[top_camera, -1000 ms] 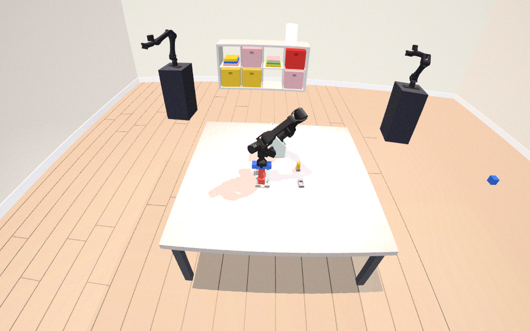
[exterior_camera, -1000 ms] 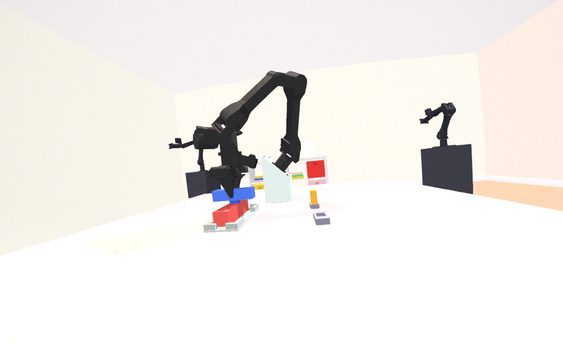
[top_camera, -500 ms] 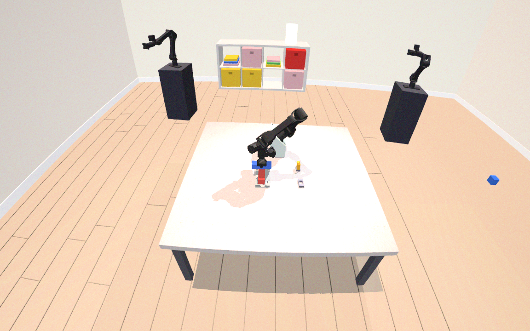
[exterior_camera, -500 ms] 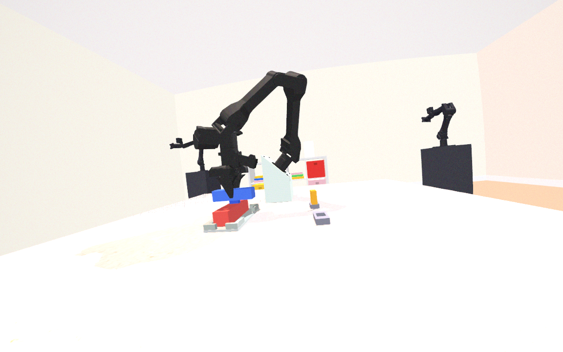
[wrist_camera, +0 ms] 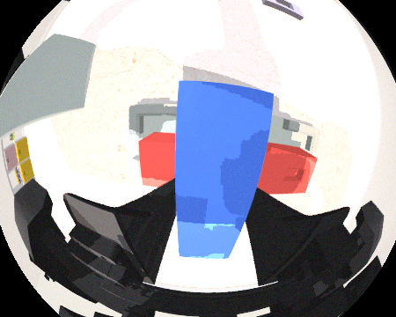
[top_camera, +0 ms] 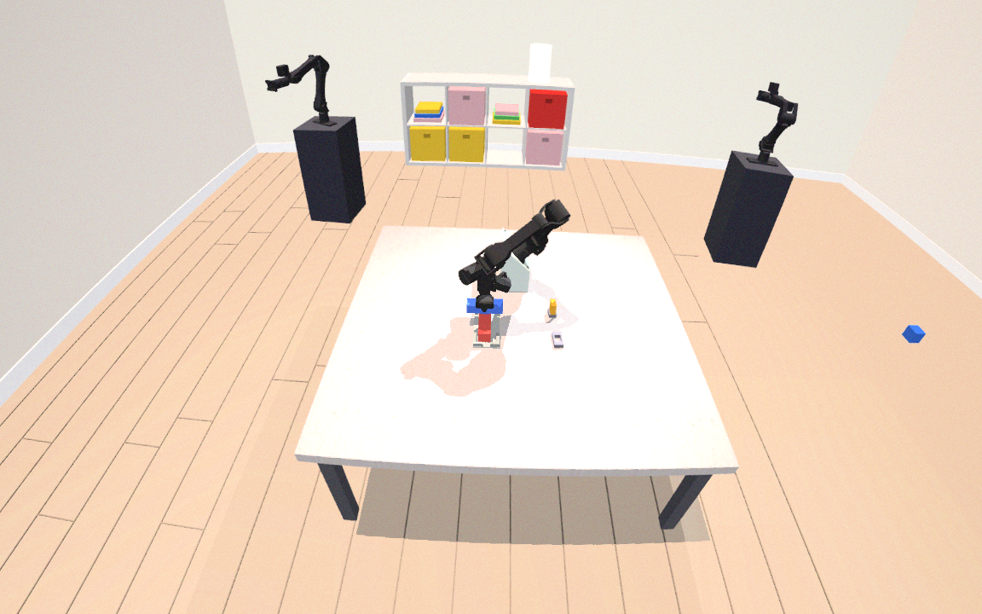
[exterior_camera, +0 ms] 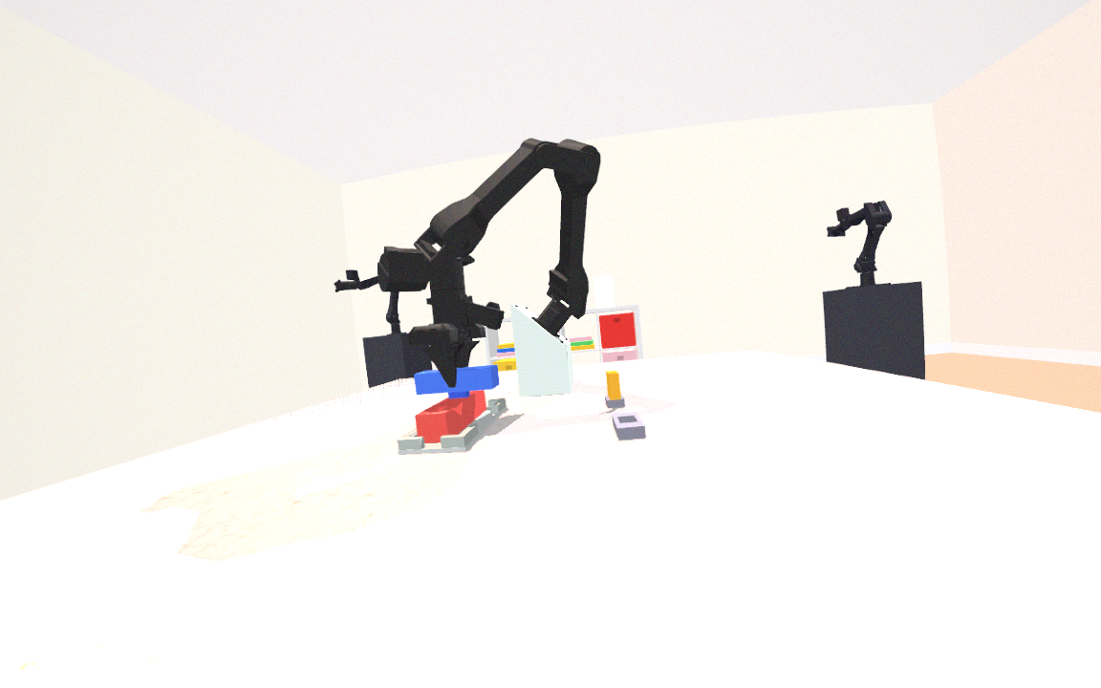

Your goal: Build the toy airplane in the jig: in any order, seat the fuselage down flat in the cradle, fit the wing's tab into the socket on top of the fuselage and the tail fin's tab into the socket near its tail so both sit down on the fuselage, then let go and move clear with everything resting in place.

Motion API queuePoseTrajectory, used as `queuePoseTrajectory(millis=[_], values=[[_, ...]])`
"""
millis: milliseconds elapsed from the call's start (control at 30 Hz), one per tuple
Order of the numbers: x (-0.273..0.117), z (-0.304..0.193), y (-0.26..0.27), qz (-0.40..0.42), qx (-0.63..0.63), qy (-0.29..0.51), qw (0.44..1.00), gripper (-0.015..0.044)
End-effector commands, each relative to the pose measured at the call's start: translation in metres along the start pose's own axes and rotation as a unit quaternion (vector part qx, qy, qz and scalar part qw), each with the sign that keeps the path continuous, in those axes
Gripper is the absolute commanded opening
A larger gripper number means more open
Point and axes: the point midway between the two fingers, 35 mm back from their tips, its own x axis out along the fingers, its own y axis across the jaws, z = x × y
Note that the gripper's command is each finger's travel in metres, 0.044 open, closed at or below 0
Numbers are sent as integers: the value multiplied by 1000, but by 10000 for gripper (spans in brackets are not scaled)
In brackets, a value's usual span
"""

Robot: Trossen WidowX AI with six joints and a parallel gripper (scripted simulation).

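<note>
My gripper (top_camera: 484,304) (exterior_camera: 454,376) (wrist_camera: 216,198) is shut on the blue wing (top_camera: 471,306) (exterior_camera: 485,376) (wrist_camera: 224,132), which lies crosswise just above the red fuselage (top_camera: 483,329) (exterior_camera: 442,422) (wrist_camera: 157,160). Part of the wing's tab shows beneath it in the exterior view, at the fuselage's top; the socket is hidden, so how far the tab is in cannot be told. The fuselage sits in the pale grey-green cradle (exterior_camera: 410,442) (wrist_camera: 151,124) and looks level. The yellow tail fin (top_camera: 552,306) (exterior_camera: 614,384) stands upright in a small grey holder (exterior_camera: 615,401).
A lavender-grey holder (top_camera: 557,343) (exterior_camera: 630,432) with an open recess stands right of the cradle, nearer the front than the fin. The pale green arm mount (top_camera: 519,279) (exterior_camera: 542,368) (wrist_camera: 48,75) stands behind the cradle. Two other black arms stand on far pedestals.
</note>
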Motion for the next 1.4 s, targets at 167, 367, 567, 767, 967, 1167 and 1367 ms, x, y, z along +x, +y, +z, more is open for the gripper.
queuePoseTrajectory(millis=[167, 367, 567, 767, 967, 1167, 1367], values=[[2, 0, 0, 0, -1, -1, 1000, 195], [2, 0, 0, 0, -1, -1, 1000, 195], [2, 0, 0, 0, -1, -1, 1000, 195], [2, 0, -1, 0, -1, -1, 1000, 195], [2, -1, -1, 0, -1, -1, 1000, 195], [1, 0, 0, -1, -1, 0, 1000, 136], [1, 0, 0, -1, -1, 0, 1000, 83]])
